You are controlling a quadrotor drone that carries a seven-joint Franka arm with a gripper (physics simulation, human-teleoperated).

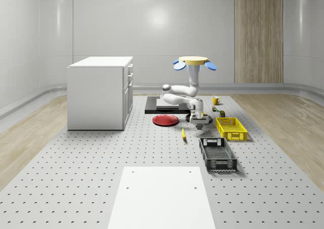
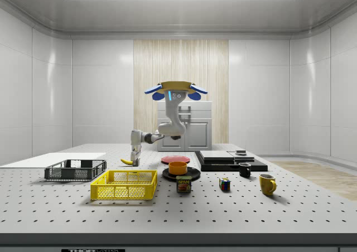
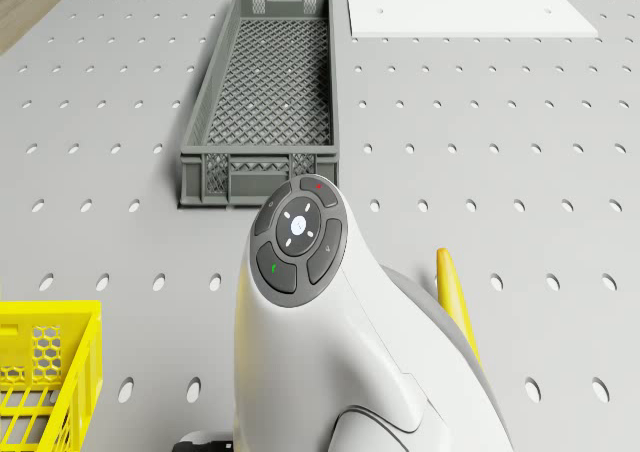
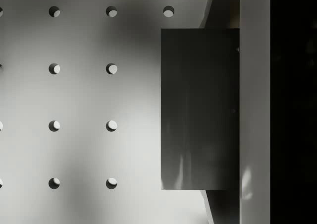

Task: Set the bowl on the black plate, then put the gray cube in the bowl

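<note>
The orange bowl (image 2: 178,167) sits on the black plate (image 2: 191,174) near the middle of the table. The gray cube (image 4: 200,109) lies on the perforated table, close in front of the wrist camera, its dark face upright. The drone (image 1: 193,62) hovers above the table between the red plate and the yellow basket. Its white arm (image 3: 310,312) bends down, and the gripper (image 1: 199,119) is low at the table, right at the gray cube (image 1: 200,122). In the side view the gripper (image 2: 134,158) hangs just beside the banana.
A banana (image 1: 183,133), red plate (image 1: 165,120), yellow basket (image 1: 231,128) and dark crate (image 1: 217,154) surround the gripper. A spam can (image 2: 183,184), Rubik's cube (image 2: 224,184) and two mugs (image 2: 266,183) stand nearby. A white cabinet (image 1: 100,92) and black platform (image 1: 152,106) stand behind.
</note>
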